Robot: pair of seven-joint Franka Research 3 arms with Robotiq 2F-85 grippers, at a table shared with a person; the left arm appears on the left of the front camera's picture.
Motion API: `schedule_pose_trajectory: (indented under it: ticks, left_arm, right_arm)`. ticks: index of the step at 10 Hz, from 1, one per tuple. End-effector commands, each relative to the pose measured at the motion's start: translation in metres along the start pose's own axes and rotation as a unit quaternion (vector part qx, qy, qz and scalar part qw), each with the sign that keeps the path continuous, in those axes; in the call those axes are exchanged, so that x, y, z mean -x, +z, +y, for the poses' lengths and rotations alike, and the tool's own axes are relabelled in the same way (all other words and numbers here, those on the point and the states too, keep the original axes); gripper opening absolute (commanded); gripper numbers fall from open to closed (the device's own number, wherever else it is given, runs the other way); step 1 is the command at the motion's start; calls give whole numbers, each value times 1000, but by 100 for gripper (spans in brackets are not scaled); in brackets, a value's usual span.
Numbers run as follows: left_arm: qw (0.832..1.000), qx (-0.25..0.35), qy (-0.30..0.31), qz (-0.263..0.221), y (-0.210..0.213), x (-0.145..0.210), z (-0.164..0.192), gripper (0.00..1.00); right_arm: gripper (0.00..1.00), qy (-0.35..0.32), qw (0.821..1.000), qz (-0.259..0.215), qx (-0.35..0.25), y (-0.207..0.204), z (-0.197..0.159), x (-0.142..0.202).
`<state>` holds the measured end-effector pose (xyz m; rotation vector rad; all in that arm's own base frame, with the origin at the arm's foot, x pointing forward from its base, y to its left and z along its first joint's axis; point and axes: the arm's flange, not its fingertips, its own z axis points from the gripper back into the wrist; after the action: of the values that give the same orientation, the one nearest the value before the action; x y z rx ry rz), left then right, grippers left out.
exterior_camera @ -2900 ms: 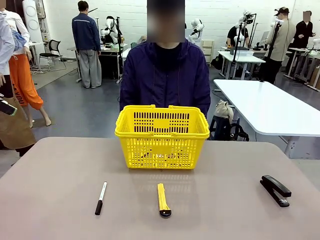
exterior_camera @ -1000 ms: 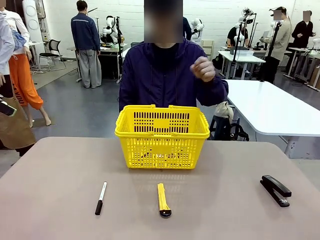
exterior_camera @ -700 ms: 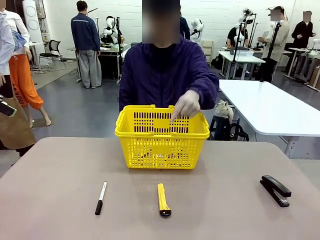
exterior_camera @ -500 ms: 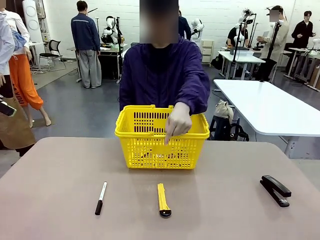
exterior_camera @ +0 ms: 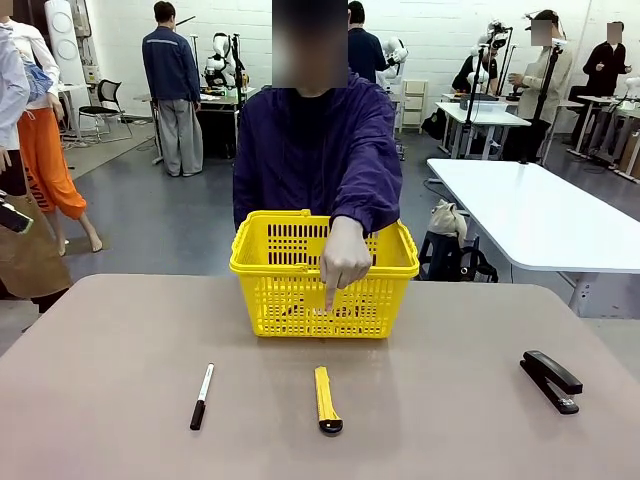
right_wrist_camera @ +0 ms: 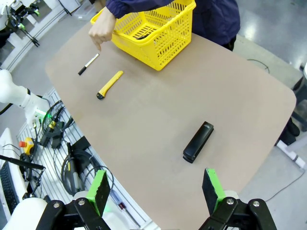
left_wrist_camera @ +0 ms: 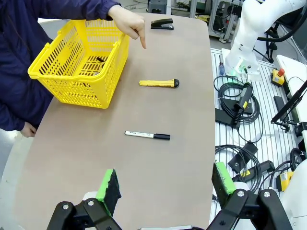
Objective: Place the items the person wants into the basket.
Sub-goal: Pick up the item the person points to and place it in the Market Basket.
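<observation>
My left pincer (left_wrist_camera: 165,181) and right pincer (right_wrist_camera: 156,186) both hang spread wide over the smooth tan bench (exterior_camera: 480,440), green pads holding nothing. At 6 o'clock from the slotted yellow plastic basket (exterior_camera: 285,295) lies the slim yellow utility knife (exterior_camera: 327,400), with the white marker (exterior_camera: 201,396) at its 9 and the black stapler (exterior_camera: 551,380) at its 3; my left wrist view looks down into the basket at a small dark thing (left_wrist_camera: 99,59). The person's hand (exterior_camera: 345,258) reaches over the near rim, index finger pointing down at the knife.
</observation>
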<state>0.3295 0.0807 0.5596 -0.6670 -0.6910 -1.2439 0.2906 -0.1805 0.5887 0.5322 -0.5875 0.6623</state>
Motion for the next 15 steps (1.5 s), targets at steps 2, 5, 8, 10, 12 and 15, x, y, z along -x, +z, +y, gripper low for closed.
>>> schedule_pose_trajectory:
  ticks: [2, 5, 8, 10, 12, 15]
  left_arm:
    - [1000, 2, -12, -11, 1, 0, 1, 100]
    - [1000, 0, -1, 0, 0, 0, 0, 100]
    - [993, 7, 97, 61, -74, -75, -35, 100]
    - [979, -23, 186, 85, -133, -112, -57, 100]
    - [941, -146, 265, 151, -199, -141, -77, 100]
    - [889, -256, 282, 254, -283, -154, -76, 100]
  right_arm:
    - [100, 8, 1000, -15, -9, 0, -1, 0]
    - [100, 8, 1000, -15, -9, 0, -1, 0]
    - [100, 8, 1000, -15, -9, 0, -1, 0]
    - [100, 8, 1000, -15, -9, 0, -1, 0]
    - [100, 8, 1000, -15, -9, 0, -1, 0]
    - [100, 8, 1000, -15, -9, 0, -1, 0]
